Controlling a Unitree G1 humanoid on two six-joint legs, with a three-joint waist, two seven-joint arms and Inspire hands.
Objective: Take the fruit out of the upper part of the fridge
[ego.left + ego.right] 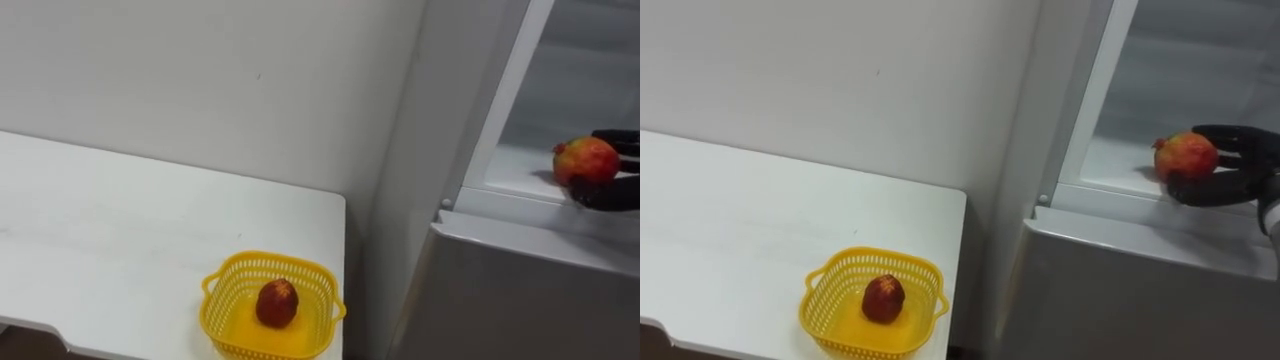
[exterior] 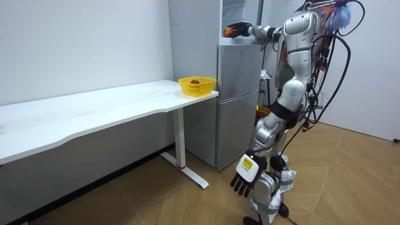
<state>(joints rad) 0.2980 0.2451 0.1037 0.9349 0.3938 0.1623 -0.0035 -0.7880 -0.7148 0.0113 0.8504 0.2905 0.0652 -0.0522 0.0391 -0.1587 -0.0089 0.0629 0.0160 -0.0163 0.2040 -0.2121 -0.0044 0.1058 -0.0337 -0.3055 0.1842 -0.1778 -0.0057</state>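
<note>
Right hand: dark fingers are curled round the red fruit from its right side and underneath, closed on it.
Red fruit: held at the mouth of the upper fridge compartment, low over the white shelf. Contact with the shelf cannot be told.
Risk: the fruit's left face sits outside the fingers. A round, smooth fruit could roll out leftward on withdrawal, or be knocked loose against the front sill, and drop to the floor.
Arm pose: the right arm is raised about shoulder high and reaches forward into the fridge. The robot stands upright close beside it.
Left hand: hangs low at the robot's side, fingers relaxed, empty.
Yellow basket: on the near right corner of the white table, left of the fridge, holding a second fruit.
</note>
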